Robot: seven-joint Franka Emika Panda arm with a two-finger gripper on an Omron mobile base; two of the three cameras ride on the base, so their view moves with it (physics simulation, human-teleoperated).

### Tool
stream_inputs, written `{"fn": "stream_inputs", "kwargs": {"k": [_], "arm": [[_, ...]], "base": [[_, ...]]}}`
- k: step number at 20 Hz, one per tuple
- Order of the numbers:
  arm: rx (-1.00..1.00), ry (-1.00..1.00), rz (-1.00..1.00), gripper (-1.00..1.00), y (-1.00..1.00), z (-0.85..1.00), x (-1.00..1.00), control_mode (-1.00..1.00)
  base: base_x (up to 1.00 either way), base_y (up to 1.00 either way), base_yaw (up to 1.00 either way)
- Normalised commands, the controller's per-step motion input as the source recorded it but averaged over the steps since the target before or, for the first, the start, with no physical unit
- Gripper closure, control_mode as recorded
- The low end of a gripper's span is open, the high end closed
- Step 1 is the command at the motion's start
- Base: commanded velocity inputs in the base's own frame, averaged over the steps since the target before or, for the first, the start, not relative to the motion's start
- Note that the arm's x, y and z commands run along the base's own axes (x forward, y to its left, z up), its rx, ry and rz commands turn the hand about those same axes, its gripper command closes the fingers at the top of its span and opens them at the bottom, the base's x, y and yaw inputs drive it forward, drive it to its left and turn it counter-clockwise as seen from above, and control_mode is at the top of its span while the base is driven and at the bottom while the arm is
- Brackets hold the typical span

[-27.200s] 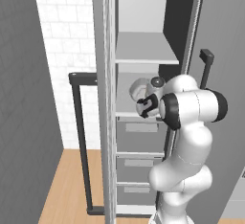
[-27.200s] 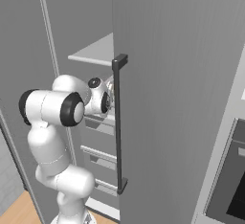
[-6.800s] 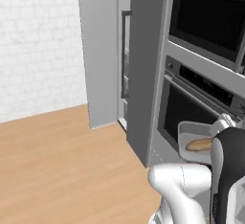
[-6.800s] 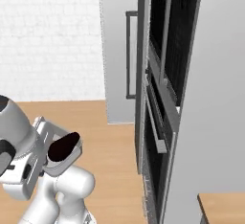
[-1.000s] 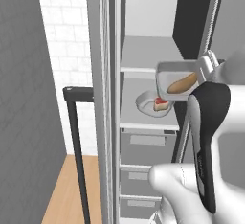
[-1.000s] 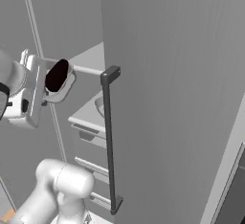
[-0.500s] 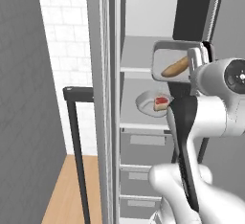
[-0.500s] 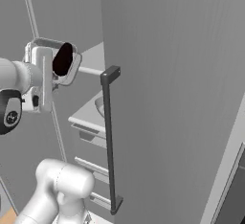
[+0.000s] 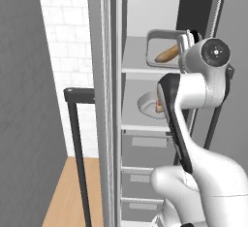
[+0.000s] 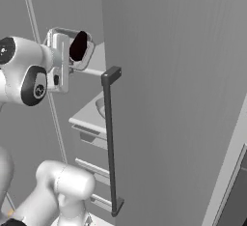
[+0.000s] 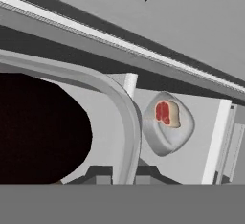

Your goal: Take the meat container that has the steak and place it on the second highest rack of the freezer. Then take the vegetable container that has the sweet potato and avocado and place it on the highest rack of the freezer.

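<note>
Veg tray [image 9: 167, 51] now up at top-shelf height, roughly level, rim toward me. A sec ago it hung slightly lower, in front of the top shelf; I've raised it and swung the wrist round since. Gripper [image 9: 186, 41] clamped on tray rim, jaws nearly together on the thin wall, grip looks firm.

Contents: sweet potato [image 9: 167, 54] lying in the tray in left base view. Avocado [image 10: 78, 45] shows as dark lump against tray in right base view, and fills the left of hand view [image 11: 40, 129].

Meat dish [image 11: 166, 121] with steak [image 11: 165, 112] sits flat on lower shelf [image 9: 140, 124], so 1st half of task looks done.

Top shelf [image 9: 138, 63]: tray over its front edge, not set down yet. Freezer door handle [image 10: 110, 138] just beside the tray in right base view.

Meaning: 2nd half close. Next, as I judge it: push the tray in, lower, release. Risk: a steep tilt could tip the veg out.
</note>
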Motion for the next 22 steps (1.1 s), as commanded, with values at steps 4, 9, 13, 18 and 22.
{"fn": "stream_inputs", "kwargs": {"k": [4,9,13,18,22], "arm": [[0.00,0.08,0.00,1.00,-0.10,0.00,0.53,-1.00],[0.01,0.19,0.00,1.00,-0.01,-0.01,0.40,-1.00],[0.00,0.10,0.00,1.00,0.00,-0.11,0.14,-1.00],[0.00,0.08,0.00,1.00,-0.16,0.00,0.14,-1.00],[0.00,0.17,0.00,1.00,-0.16,-0.03,0.07,-1.00]], "base": [[0.00,0.00,0.00],[0.00,0.00,0.00],[0.00,0.00,0.00],[0.00,0.00,0.00],[0.00,0.00,0.00]]}}
